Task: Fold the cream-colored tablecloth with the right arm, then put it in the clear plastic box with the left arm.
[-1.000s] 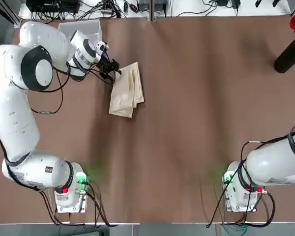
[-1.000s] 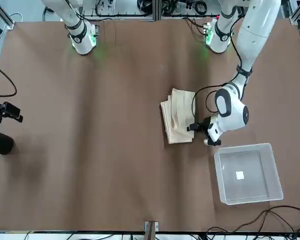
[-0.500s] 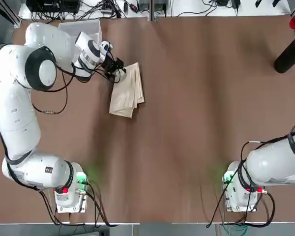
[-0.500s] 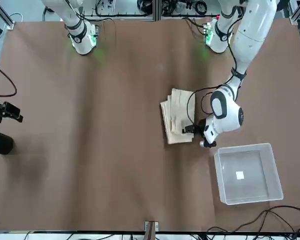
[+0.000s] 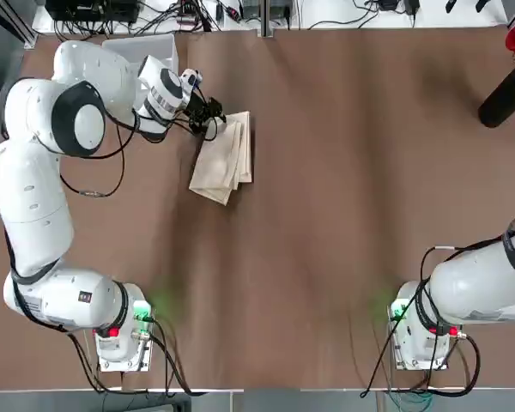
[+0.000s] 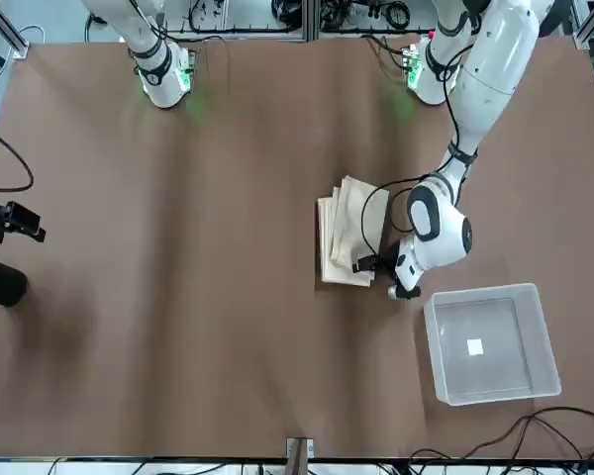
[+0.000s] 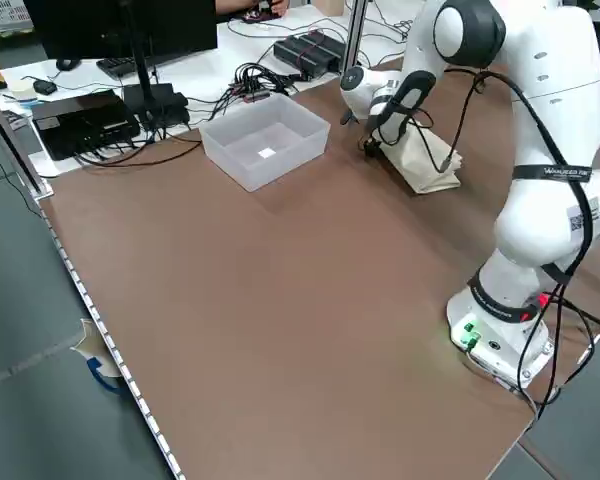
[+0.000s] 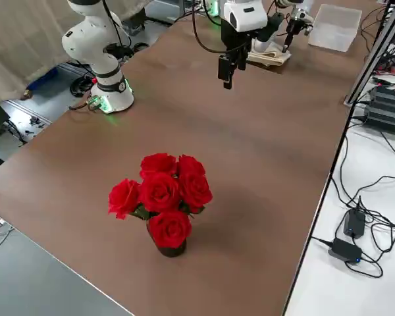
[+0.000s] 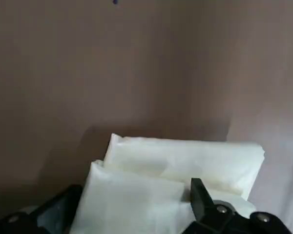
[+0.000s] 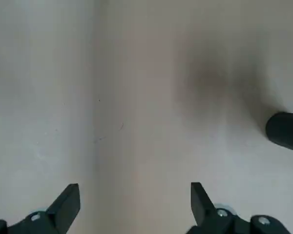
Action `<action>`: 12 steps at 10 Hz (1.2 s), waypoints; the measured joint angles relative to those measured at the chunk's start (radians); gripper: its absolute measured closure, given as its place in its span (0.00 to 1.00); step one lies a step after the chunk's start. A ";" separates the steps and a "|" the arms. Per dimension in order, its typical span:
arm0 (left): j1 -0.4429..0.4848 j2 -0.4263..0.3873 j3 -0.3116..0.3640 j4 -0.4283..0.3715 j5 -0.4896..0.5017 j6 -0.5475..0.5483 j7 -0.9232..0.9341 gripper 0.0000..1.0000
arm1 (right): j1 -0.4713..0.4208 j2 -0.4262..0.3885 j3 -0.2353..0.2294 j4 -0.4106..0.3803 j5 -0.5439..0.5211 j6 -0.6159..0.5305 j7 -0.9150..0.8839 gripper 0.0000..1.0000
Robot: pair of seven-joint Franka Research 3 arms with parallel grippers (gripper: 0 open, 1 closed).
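Now the left gripper (image 5: 213,118), fingers spread, straddles the far edge of the folded cream-colored tablecloth (image 5: 224,158) beside the clear plastic box (image 6: 491,342); the right gripper (image 10: 132,207) hangs open.

Folded cream tablecloth (image 5: 224,157) beside clear box (image 6: 491,342)

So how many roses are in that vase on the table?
6 roses show in the right side view: three across the middle, two higher up and one low at the front. Others may be hidden behind them. They stand near the table's right side, far from the cloth.
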 joint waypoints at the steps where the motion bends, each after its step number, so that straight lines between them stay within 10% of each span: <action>1: 0.000 0.000 -0.002 0.000 0.000 0.000 0.002 0.02 | 0.001 0.000 0.000 0.000 0.000 -0.003 0.011 0.00; 12: 0.014 -0.022 0.023 -0.007 0.068 -0.195 0.147 0.01 | 0.016 0.000 0.003 0.000 0.000 -0.008 0.045 0.00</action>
